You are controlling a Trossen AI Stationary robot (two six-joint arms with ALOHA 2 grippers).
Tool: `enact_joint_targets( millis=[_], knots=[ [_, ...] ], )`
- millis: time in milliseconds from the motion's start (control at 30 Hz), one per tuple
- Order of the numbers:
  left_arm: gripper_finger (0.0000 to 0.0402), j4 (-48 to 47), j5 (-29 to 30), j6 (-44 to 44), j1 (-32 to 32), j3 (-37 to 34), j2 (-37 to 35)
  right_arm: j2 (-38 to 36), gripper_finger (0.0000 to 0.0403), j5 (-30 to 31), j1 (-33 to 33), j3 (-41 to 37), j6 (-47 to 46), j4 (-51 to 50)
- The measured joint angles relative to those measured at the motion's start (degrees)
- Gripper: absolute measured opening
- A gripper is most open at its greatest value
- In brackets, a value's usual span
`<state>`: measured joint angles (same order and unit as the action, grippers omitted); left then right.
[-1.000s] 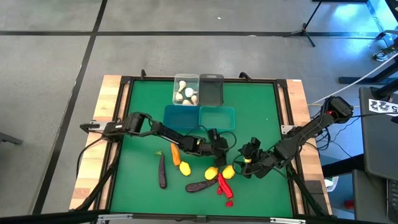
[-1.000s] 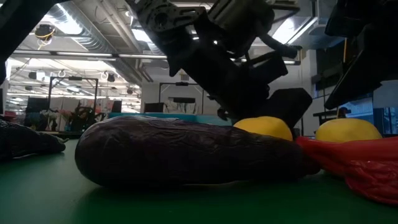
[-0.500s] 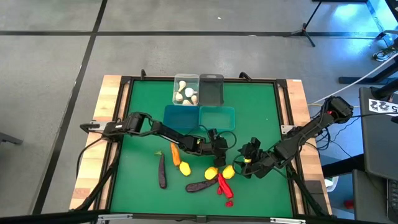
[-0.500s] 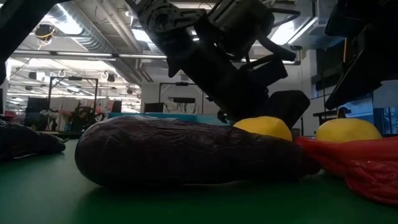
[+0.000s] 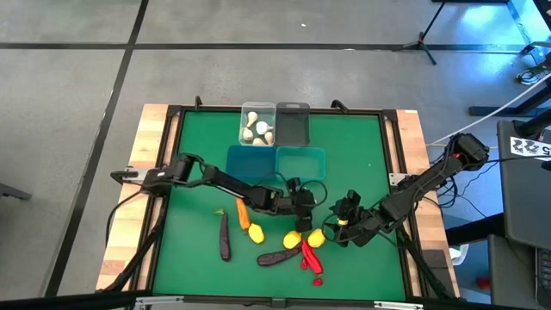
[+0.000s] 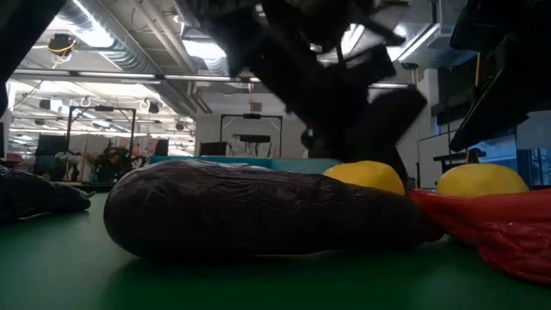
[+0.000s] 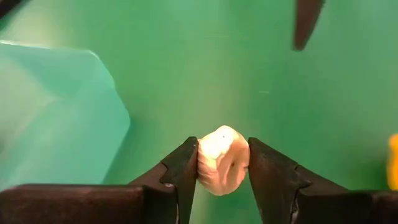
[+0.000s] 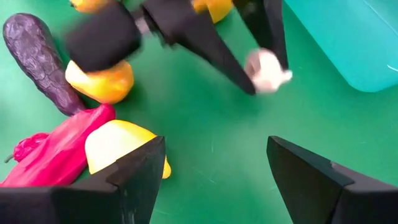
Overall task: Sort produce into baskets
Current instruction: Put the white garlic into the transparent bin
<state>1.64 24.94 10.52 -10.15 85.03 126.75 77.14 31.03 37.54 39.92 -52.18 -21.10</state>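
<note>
Left wrist view shows my left gripper pinching a white garlic bulb between both fingers. The bulb sits just above the green table, next to a teal basket.

From above, my left gripper is in the middle of the table, just below the two teal baskets. The clear basket at the far end already has garlic in it. I think that is where this bulb should go.

My right gripper waits close by with its fingers spread wide and nothing in it. Lemons, chili peppers, eggplants and a carrot still lie on the table.

So I am at the picking-up step. Next I need to lift the bulb up, carry it over the teal baskets, and let go above the clear one. I must hold tight, because the bulb is round and could slip.
</note>
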Motion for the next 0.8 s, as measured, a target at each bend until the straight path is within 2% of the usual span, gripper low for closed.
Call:
enact_joint_targets(
  millis=[267,400,567,800],
  knots=[
    [0.0128,-9.87,0.10,-2.16,0.58,0.00,-11.66,0.00,0.0280,0.31,-0.02,0.00,0.00,0.01],
    [0.0128,-16.03,0.23,-5.81,3.56,0.00,-19.47,0.00,0.0280,0.34,-0.02,0.00,0.00,-0.08],
    [0.0128,-24.99,1.07,-8.96,11.60,0.02,-29.30,0.00,0.0280,0.34,-0.05,0.02,0.00,0.00],
    [0.0128,-32.27,0.56,-8.97,28.04,-1.26,-35.84,0.00,0.0280,0.32,-0.07,0.01,-0.01,0.00]
  ],
)
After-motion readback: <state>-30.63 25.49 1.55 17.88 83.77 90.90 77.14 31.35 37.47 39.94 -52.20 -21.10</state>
